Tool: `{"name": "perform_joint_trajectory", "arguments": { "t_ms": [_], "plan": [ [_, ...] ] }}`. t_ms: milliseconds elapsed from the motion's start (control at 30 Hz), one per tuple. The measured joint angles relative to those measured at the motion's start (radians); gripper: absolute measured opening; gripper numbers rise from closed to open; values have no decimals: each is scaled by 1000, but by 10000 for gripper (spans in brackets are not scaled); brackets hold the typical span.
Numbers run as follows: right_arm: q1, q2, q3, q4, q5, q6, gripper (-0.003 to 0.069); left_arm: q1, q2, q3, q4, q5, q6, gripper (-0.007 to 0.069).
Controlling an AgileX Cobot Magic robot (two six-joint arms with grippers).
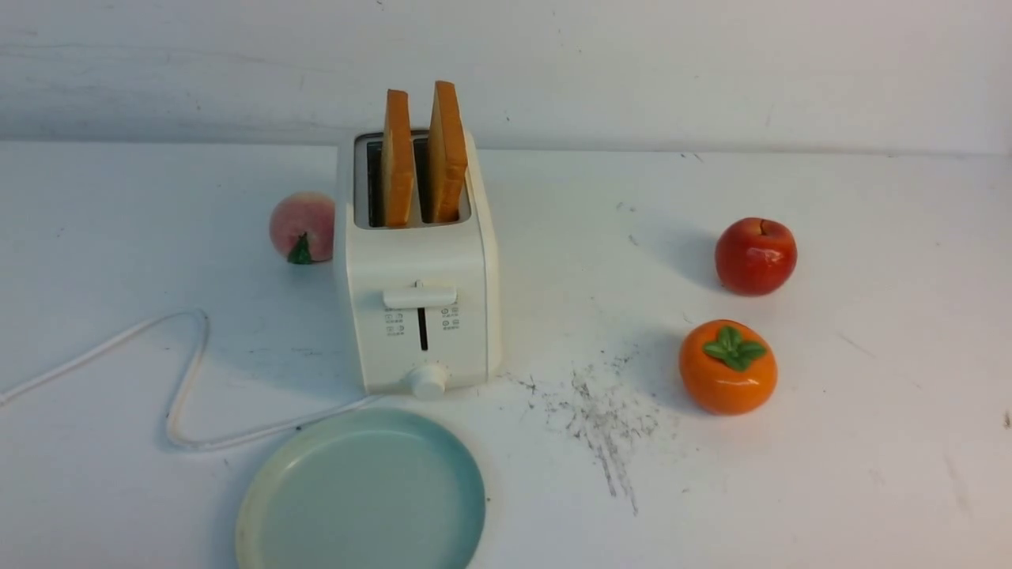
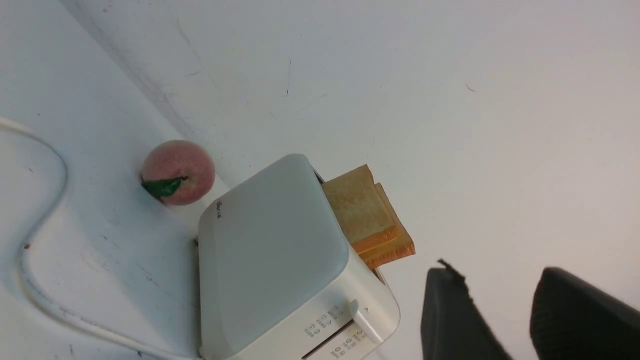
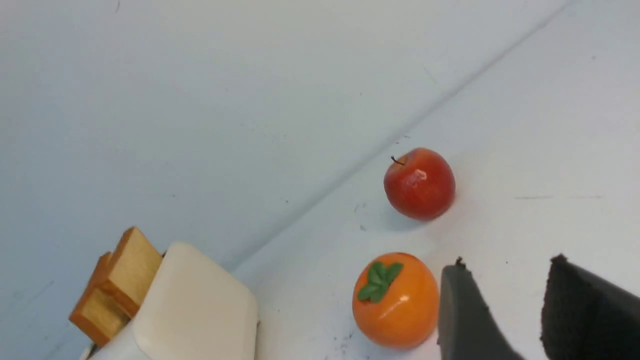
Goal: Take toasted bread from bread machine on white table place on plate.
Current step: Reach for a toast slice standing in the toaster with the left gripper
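1. Your left gripper [image 2: 515, 320] and right gripper [image 3: 522, 315] are hanging spread, gripping nothing.
2. The plate [image 1: 360, 498] is lying nearest you on the white table [image 1: 830, 490].
3. Just behind it, the bread machine [image 1: 419, 316] is holding both toasted bread [image 1: 398, 158] slices upright in its slots.
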Motion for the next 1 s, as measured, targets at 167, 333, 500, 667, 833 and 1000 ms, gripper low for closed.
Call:
{"name": "perform_joint_trajectory", "arguments": {
  "t_ms": [167, 333, 500, 667, 833, 1000],
  "plan": [
    [0, 0, -2, 43, -65, 0, 241, 0, 0, 0, -4, -72, -4, 223],
    [0, 11, -181, 12, 27, -46, 185, 0, 0, -60, -14, -185, 11, 66],
    [0, 224, -537, -100, 376, -147, 34, 0, 122, -358, 27, 145, 179, -14],
    [0, 567, -777, -160, 746, -187, -18, 0, 554, -722, 86, 794, 313, -14],
    [0, 732, -809, -164, 841, -189, -17, 0, 895, -932, 126, 1063, 414, -14],
    [0, 771, -809, -174, 854, -195, -15, -7, 1113, -1089, 135, 1076, 485, -14]
  ]
}}
